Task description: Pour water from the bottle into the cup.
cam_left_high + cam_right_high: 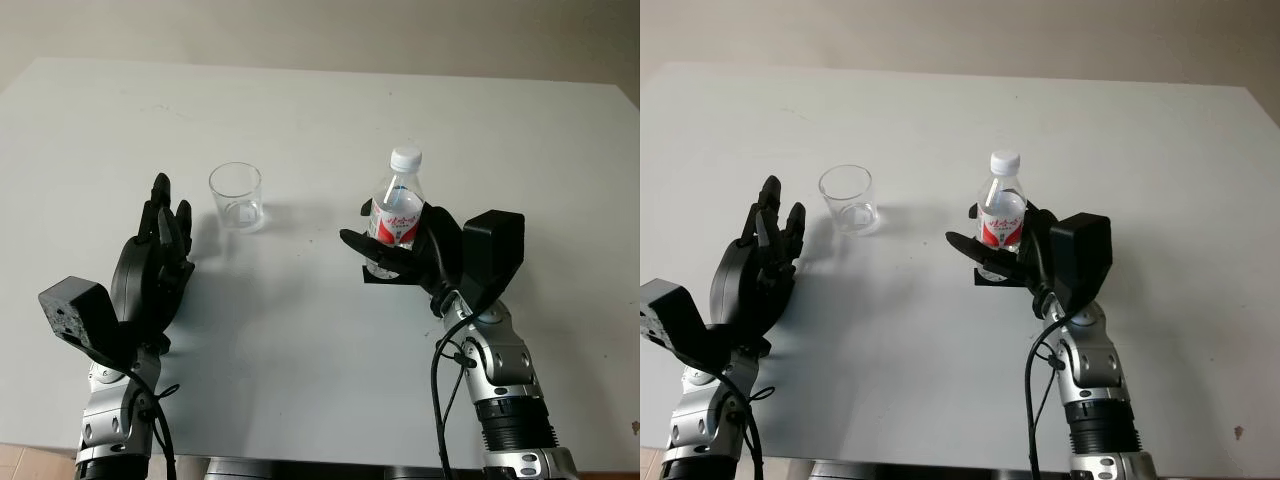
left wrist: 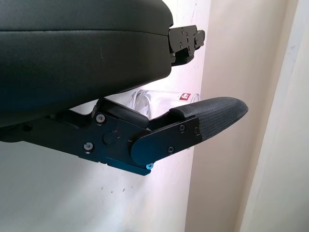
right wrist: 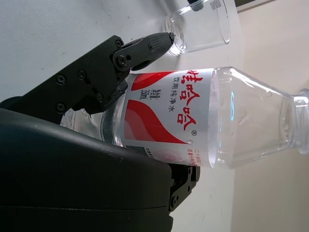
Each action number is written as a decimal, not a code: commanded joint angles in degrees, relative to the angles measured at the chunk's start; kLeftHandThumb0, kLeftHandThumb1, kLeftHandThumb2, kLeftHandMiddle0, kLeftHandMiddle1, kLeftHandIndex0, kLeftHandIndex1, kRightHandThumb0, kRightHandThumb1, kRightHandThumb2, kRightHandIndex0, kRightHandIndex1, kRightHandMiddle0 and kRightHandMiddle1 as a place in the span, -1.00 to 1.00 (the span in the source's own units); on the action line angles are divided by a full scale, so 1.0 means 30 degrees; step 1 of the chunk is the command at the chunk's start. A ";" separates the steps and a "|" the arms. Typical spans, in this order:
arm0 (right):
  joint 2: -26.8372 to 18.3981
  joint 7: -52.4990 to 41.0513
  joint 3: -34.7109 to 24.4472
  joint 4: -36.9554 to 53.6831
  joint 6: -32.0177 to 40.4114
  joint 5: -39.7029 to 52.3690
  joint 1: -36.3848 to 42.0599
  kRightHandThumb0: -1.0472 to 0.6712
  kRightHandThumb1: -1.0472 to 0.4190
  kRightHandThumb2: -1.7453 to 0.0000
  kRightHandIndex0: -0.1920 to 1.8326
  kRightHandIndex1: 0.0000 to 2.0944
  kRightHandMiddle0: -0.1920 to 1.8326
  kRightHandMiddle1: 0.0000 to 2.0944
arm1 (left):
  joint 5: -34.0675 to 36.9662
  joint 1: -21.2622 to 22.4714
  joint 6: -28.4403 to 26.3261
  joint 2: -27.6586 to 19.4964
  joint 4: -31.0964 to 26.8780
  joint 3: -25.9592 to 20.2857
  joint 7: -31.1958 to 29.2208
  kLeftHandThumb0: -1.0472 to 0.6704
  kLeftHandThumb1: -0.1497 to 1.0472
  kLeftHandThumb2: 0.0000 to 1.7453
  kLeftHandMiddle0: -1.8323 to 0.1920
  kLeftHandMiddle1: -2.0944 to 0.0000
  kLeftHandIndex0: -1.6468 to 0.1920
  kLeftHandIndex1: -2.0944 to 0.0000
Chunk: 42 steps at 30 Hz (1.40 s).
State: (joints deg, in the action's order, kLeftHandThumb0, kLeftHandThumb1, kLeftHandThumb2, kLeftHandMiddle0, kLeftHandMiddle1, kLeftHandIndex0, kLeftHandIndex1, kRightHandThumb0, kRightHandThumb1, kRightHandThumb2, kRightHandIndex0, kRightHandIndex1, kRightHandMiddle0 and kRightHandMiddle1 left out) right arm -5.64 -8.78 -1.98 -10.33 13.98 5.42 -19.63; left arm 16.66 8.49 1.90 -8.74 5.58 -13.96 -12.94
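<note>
Gripping bottle (image 1: 397,212) firmly with right hand (image 1: 405,257); cap looks on, left hand (image 1: 160,250) open beside cup (image 1: 236,196) — next, open right hand to let go of bottle.

Clear plastic, red label, black hands on a pale table

At centre right of the head view the bottle (image 1: 398,205) is clear, with a white cap (image 1: 405,158) and a label (image 3: 170,116) of white ground, red swirls and red characters. The cup (image 1: 236,196), upper left of centre, is colourless and see-through. Both the right hand (image 1: 400,257) and the left hand (image 1: 160,245) at lower left are matt black, on silver-grey forearms. The table (image 1: 300,340) is plain pale grey-white.
</note>
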 commanded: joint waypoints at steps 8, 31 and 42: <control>-0.0154 -0.0038 0.0287 -0.1074 -0.0291 -0.0525 0.1338 -0.07 -1.00 0.75 0.31 1.00 -0.20 1.00 | 0.0202 0.0001 -0.0030 -0.0226 -0.0257 -0.0071 -0.0139 -0.71 1.00 -0.13 0.89 0.95 0.94 0.95; -0.0293 0.0277 -0.0056 -0.0122 -0.1723 -0.0853 0.3304 -0.56 -0.81 0.94 -0.86 -0.72 -0.84 -0.67 | 0.0183 -0.0133 -0.0117 -0.0308 -0.0354 -0.0103 -0.0218 -0.71 1.00 -0.13 0.89 0.95 0.94 0.95; -0.0074 0.0940 -0.0446 0.0103 -0.2279 -0.0945 0.3730 -0.57 -0.81 0.94 -0.94 -0.94 -0.90 -0.89 | 0.0157 -0.0061 -0.0166 -0.0319 -0.0302 -0.0093 -0.0193 -0.70 1.00 -0.12 0.89 0.95 0.94 0.95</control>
State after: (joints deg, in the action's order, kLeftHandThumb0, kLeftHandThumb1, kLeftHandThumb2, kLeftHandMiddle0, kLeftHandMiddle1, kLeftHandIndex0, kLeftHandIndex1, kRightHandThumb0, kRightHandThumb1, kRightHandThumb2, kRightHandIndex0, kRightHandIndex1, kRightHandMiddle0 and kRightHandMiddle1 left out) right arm -5.95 -6.43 -2.97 -8.03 6.52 2.86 -11.12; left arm 17.21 8.31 1.54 -9.30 5.50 -14.20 -13.64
